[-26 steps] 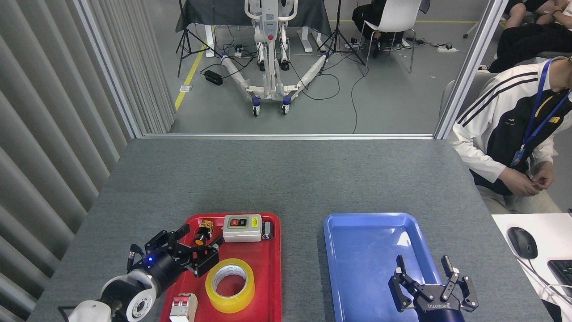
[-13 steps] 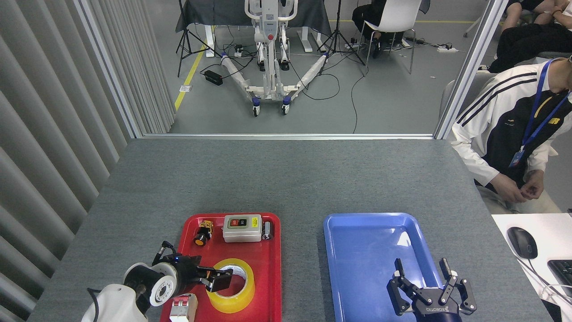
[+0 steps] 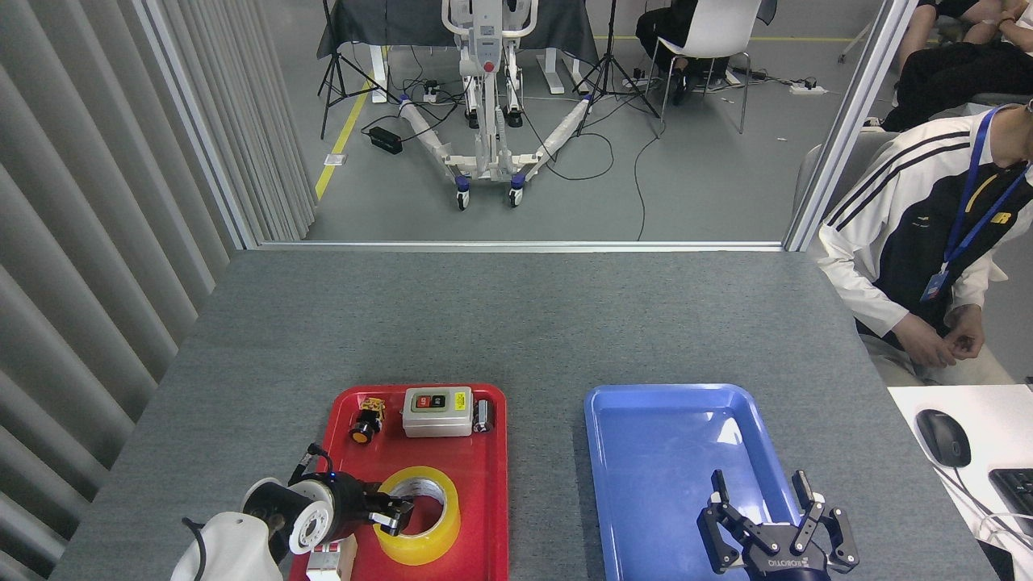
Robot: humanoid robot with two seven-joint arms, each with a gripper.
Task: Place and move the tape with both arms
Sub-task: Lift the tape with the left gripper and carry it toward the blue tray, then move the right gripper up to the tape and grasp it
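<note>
Lying flat on the near half of the red tray (image 3: 492, 484), the tape (image 3: 417, 516) shows its white printed core facing up. The left gripper (image 3: 393, 514) reaches in from the roll's left side: its fingers (image 3: 391, 520) straddle the left wall of the roll, with at least one fingertip inside the core opening and the rest against the yellow outer face. Whether the fingers actually clamp the wall cannot be told from this view, since the contact surfaces are small and dark. Just beside the wrist, at the tray's near left corner, sits a white circuit breaker (image 3: 331, 561) with red detail, partly hidden by the arm. Beyond the left fingers, along the far edge of the tray, stand a yellow-and-black pushbutton (image 3: 367, 420), a grey switch box (image 3: 437, 411) with a yellow label, and a small dark cylindrical part (image 3: 483, 415) touching the box's right side. The right gripper (image 3: 765, 504) hangs over the near end of the blue tray (image 3: 646, 428), well apart from the tape; its fingers (image 3: 720, 492) are spread wide and hold nothing. Both trays rest on the grey counter (image 3: 516, 323). At the right edge of the counter a seated person (image 3: 912, 242) in a white and black jacket wears a blue lanyard.
</note>
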